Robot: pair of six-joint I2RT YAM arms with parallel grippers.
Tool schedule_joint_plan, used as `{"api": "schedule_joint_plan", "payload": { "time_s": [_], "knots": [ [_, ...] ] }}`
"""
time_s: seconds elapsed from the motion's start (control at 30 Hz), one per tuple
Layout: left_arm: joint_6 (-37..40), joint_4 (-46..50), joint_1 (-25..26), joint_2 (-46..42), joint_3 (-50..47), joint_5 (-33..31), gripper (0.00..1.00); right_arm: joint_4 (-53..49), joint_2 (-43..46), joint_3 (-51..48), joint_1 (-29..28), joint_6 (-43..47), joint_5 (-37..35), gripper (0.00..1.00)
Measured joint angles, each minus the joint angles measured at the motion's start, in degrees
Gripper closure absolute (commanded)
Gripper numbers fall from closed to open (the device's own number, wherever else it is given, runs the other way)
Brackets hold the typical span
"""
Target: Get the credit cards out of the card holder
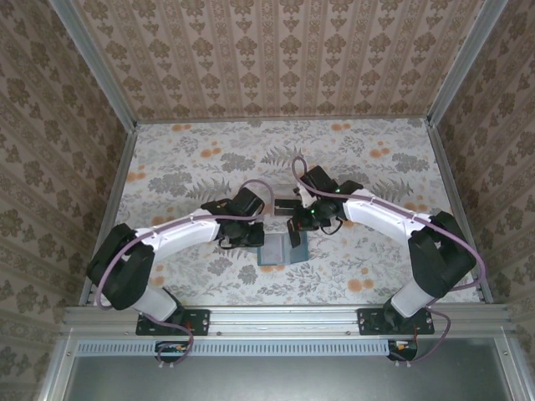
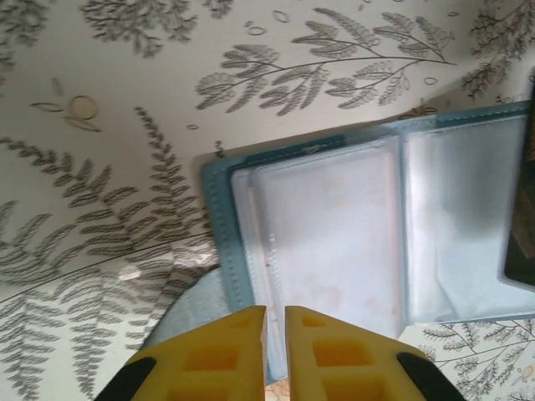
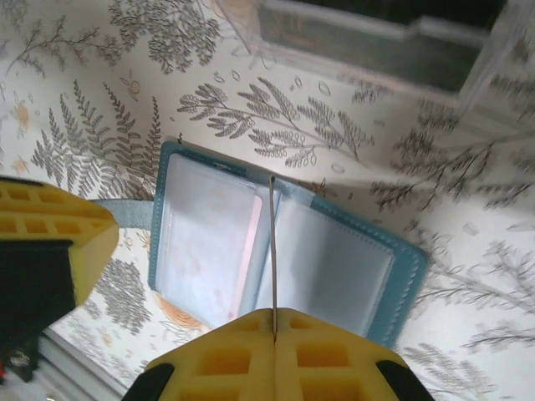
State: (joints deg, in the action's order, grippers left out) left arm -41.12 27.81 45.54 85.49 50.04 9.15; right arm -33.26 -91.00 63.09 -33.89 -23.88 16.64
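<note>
Hidden or unclear items: in the top view the right gripper [image 1: 298, 227] and left gripper [image 1: 253, 238] cover the far part of the card holder [image 1: 276, 253]; its near part is exposed. In the right wrist view the credit card [image 3: 272, 251] appears edge-on as a thin dark line, so its face cannot be read; a clear plastic box [image 3: 376, 46] at the far side is blurred and cut off by the frame. In the left wrist view a dark object [image 2: 522, 209] at the right edge is cropped and cannot be identified.

Gripper state: the right gripper [image 3: 274, 313] is closed on the credit card, which stands upright over the holder's fold. The left gripper [image 2: 276, 311] has its fingers at a narrow slit by the left edge of the card holder [image 2: 219, 209]; whether they pinch anything cannot be told.

Task item position: the card holder [image 3: 410, 267] lies open and flat on the table [image 1: 376, 167], near centre, between the two arms; a pale card [image 2: 326, 234] sits in its left pocket.

Clearance: open floral surface lies left and right of the holder, with a clear plastic box just beyond it; patterned walls [image 1: 50, 125] bound the table on three sides.
</note>
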Motion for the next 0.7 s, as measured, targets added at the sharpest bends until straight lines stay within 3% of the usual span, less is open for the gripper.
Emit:
{"api": "schedule_joint_plan", "payload": {
  "time_s": [0.43,0.7],
  "knots": [
    [-1.92,-1.77,-2.58,-7.58,-7.58,-0.39,0.75,-11.78,-5.22,16.72,0.0,45.31,-7.82,0.98],
    [-2.75,-2.08,-2.58,-10.6,-8.76,-0.42,0.73,-20.11,-15.91,31.1,0.0,62.77,-11.63,0.99]
  ]
}}
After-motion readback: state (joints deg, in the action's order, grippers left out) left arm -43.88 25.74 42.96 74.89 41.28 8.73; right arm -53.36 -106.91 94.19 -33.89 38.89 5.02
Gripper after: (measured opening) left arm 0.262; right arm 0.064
